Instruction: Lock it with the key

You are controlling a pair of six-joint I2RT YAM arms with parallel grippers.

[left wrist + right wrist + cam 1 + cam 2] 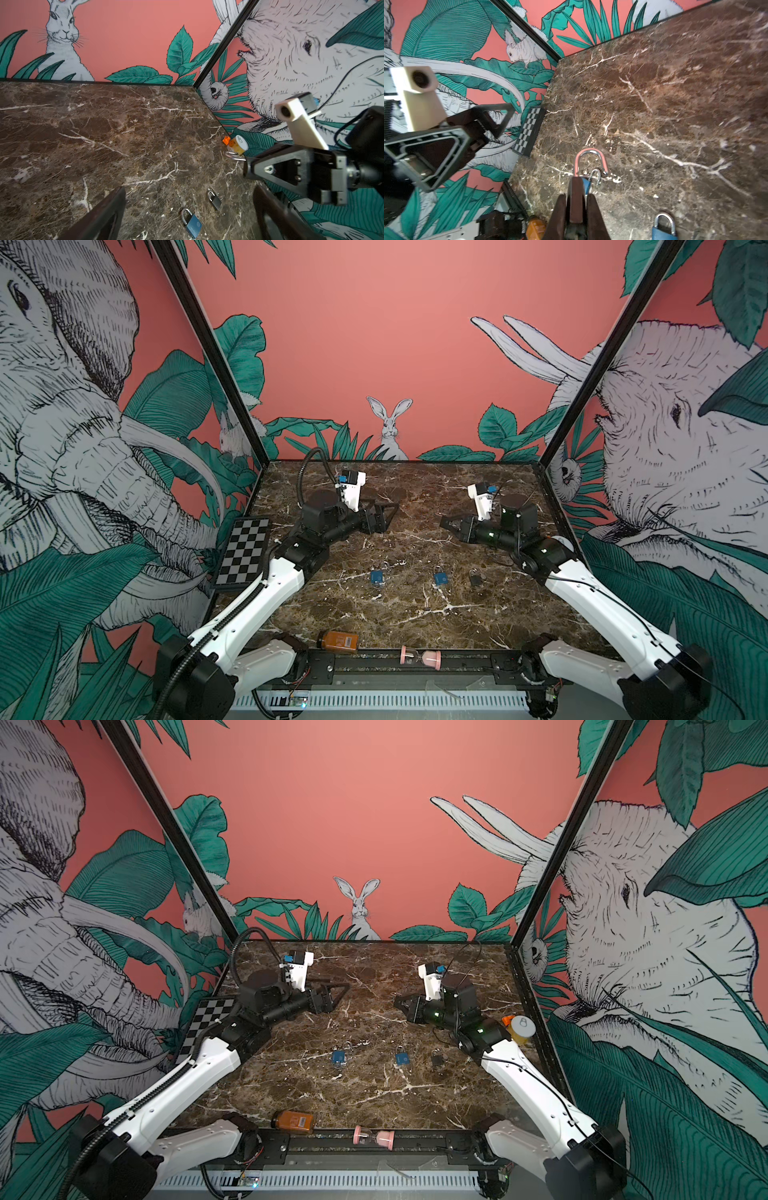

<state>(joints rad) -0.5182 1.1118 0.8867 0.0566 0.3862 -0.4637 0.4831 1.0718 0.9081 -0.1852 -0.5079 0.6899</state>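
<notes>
Our right gripper (576, 199) is clamped on a padlock (576, 185), low centre of the right wrist frame. Our left gripper (190, 193) has its fingers wide apart, with a blue padlock (192, 223) on the table (83, 135) low in its frame.

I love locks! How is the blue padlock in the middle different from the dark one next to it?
The blue padlock is bright blue; the dark padlock is blackish grey. The blue padlock has a round mark on its face; the dark padlock looks plain. In both top views the dark padlock lies right of the blue padlock. Both lie flat on the marble table, apart, with silver shackles.
</notes>
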